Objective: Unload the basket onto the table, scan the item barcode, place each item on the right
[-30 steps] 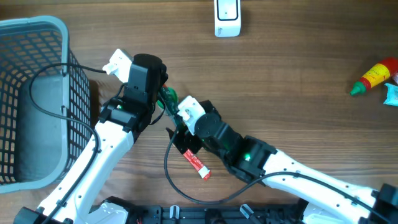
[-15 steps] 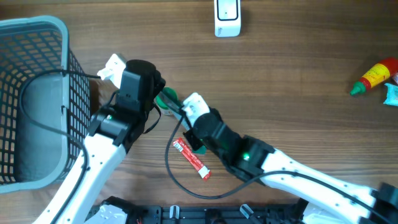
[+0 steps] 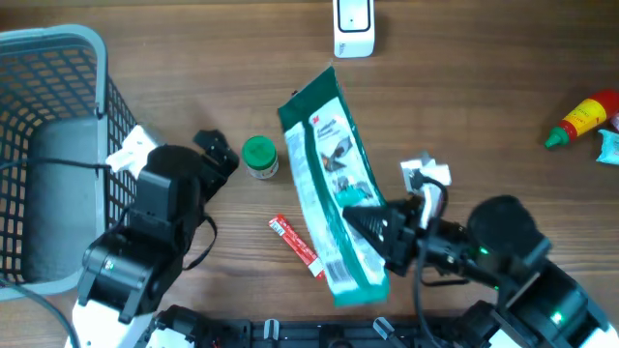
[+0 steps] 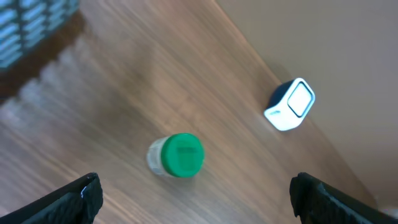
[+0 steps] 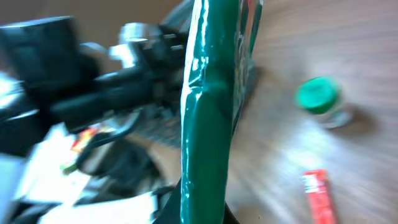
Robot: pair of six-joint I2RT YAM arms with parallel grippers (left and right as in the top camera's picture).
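The item is a long green packet (image 3: 334, 193) with a printed front, lifted above the table and slanting from the top centre down to the bottom centre. My right gripper (image 3: 370, 220) is shut on its right edge near the lower end. The right wrist view shows the packet (image 5: 208, 106) edge-on, pinched at the bottom of the frame. A barcode shows. A white scanner (image 3: 353, 26) stands at the table's far edge and appears again as the scanner (image 4: 290, 104). My left gripper (image 3: 217, 155) is open and empty, its fingers (image 4: 79, 198) wide apart.
A small green-capped jar (image 3: 259, 157) stands between the arms, ahead of the left gripper as the jar (image 4: 179, 155). A red stick pack (image 3: 298, 247) lies near the front. A grey basket (image 3: 58, 58) fills the left side. A red bottle (image 3: 584, 118) lies at the far right.
The left gripper opened, let go of the packet and pulled back to the lower left. The right gripper shut on the packet and carried it up and to the right.
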